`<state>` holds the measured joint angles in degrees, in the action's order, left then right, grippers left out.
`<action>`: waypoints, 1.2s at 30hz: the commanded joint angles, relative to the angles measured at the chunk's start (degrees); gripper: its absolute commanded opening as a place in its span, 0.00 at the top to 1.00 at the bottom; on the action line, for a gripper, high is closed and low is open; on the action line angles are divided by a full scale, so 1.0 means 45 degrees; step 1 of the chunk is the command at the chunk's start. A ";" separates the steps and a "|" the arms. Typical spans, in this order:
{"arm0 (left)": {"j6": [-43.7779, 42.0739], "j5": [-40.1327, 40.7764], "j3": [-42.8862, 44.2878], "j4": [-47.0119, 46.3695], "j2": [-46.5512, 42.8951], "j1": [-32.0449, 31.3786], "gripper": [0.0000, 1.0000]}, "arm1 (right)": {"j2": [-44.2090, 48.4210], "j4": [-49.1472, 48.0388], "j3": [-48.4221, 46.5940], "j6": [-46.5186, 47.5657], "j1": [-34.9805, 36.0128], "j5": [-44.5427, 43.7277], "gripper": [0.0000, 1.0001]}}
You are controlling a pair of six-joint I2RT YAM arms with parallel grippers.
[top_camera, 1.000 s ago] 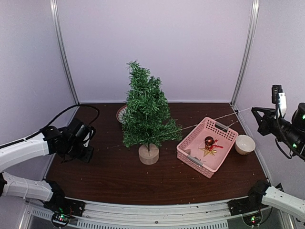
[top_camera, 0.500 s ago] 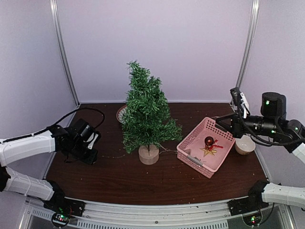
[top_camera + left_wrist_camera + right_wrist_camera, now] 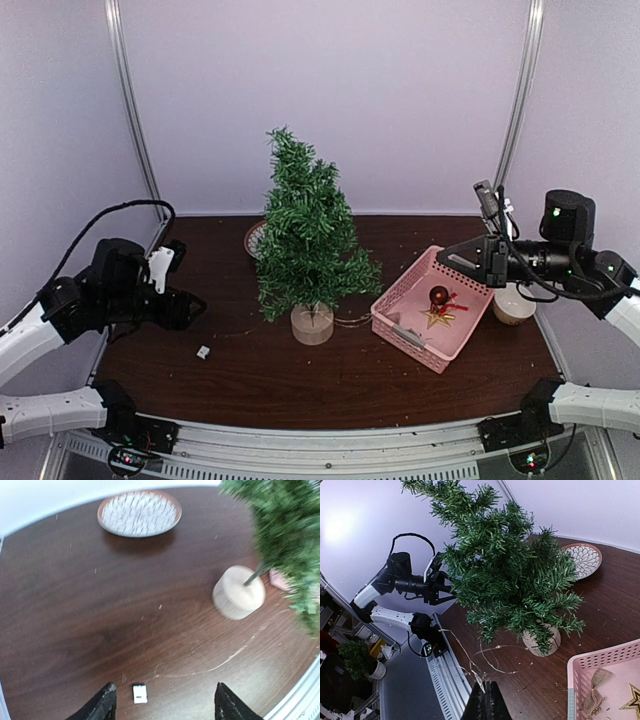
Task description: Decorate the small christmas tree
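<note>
The small christmas tree (image 3: 310,235) stands mid-table on its round wooden stump (image 3: 312,323). My left gripper (image 3: 192,305) hovers left of it, open and holding nothing. In the left wrist view its fingers (image 3: 102,707) flank a small white box (image 3: 140,693) lying on the table, with a thin light wire (image 3: 220,666) trailing toward the stump (image 3: 238,598). My right gripper (image 3: 452,256) hangs above the pink basket (image 3: 400,330), shut on the wire's other end (image 3: 515,650), which runs from the closed tips (image 3: 486,692) toward the tree (image 3: 505,575).
The pink basket holds a red ball (image 3: 438,295) and a gold star (image 3: 437,318). A white bowl (image 3: 513,305) sits to its right. A patterned plate (image 3: 139,513) lies behind the tree on the left. Pale walls enclose the table.
My left gripper has opened and risen, leaving the small white box on the table. The right gripper moved in from the far right with the wire, which now lies slack.
</note>
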<state>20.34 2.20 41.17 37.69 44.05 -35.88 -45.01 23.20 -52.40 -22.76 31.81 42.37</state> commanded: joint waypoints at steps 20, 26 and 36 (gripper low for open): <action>-0.3982 -0.0180 0.1723 -0.6130 0.4162 -0.9086 0.36 | -0.0104 -0.2319 0.0444 -0.1161 0.0683 0.1454 1.00; -0.3794 -0.0349 0.2039 -0.7579 0.5706 -0.9309 0.34 | -0.0036 -0.2278 0.0510 -0.1038 0.0719 0.1338 1.00; -0.3522 -0.1526 0.2333 -0.8717 0.6945 -0.9298 0.52 | -0.0093 -0.2447 0.0606 -0.0919 0.0743 0.1269 1.00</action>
<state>3.97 -2.24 49.84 3.81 75.64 -77.47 -45.69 14.24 -50.09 -27.33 34.76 48.40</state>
